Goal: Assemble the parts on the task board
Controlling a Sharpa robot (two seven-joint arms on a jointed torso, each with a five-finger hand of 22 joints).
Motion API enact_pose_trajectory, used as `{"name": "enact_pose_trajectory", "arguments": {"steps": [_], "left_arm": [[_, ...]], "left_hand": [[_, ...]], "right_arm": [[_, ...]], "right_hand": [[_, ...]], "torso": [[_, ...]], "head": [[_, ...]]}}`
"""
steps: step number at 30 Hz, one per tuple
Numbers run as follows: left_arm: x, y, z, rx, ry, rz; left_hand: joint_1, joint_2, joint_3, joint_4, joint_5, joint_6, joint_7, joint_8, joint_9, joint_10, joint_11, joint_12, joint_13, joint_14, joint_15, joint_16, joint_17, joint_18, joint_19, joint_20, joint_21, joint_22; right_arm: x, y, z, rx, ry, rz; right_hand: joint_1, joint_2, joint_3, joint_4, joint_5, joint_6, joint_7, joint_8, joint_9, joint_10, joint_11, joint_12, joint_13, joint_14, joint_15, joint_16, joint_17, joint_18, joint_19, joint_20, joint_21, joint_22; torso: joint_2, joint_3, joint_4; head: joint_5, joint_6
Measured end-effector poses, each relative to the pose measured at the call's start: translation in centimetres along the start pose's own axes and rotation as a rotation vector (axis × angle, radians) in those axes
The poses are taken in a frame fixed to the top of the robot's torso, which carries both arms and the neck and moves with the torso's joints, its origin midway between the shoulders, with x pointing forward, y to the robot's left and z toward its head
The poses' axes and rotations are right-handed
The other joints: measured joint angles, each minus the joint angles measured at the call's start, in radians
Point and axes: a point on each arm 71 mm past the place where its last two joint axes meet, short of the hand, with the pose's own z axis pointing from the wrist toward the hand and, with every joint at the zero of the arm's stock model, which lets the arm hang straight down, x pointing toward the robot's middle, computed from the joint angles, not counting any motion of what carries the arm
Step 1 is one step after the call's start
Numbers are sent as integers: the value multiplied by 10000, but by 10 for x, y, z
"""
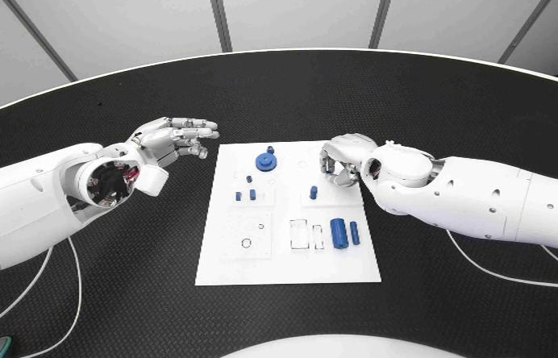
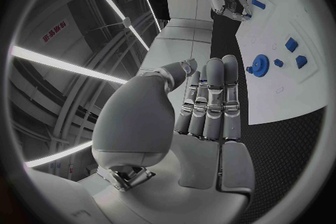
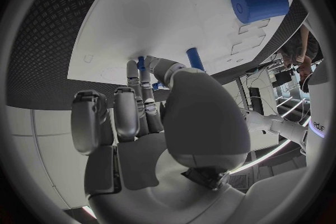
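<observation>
Two hands at a white task board (image 1: 233,261) on a round black table (image 1: 291,92).

Pale wall panels with dark seams fill the top of the frame behind the table's white rim. Task board lies at frame centre; on it a blue gear (image 1: 266,161) at upper centre, small blue pegs (image 1: 313,191) mid-board, blue cylinders (image 1: 339,233) at lower right. Left hand (image 1: 174,140), left of the board, holds nothing, fingers straight and close together. Right hand (image 1: 341,161) rests over the board's upper right corner, fingers curled; grasp cannot be determined.

A black table (image 1: 139,293) carries the white task board (image 1: 291,261) at its middle.
</observation>
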Motion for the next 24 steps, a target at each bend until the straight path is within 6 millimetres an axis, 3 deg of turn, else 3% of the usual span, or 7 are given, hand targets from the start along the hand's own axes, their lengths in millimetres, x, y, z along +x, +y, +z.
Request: {"name": "enact_pose_trajectory", "arguments": {"steps": [14,24], "left_arm": [[-1,0,-1,-47,-7,0],[-4,0,-1,-57,-71,7]], "left_hand": [[0,0,0,0,0,0,0,0,0,0,0,0,0,0,0,0,-8,0,0,0,-46,1],[0,0,0,0,0,0,0,0,0,0,0,0,1,0,0,0,-10,0,0,0,-46,-8]], "right_arm": [[-2,0,-3,40,-169,78],[-5,-3,-16,87,-396,220]], "right_hand": [[103,101,16,-126,0,14,-16,40,57,27,-26,-35,-9,-34,-34,65,15,0,-10,-9,48,0],[103,101,13,-128,-9,12,-17,38,92,28,-21,3,14,-34,-33,65,19,0,-10,-8,48,0]], "torso": [[-13,0,-8],[-21,7,-15]], "head": [[12,-29],[25,-16]]}}
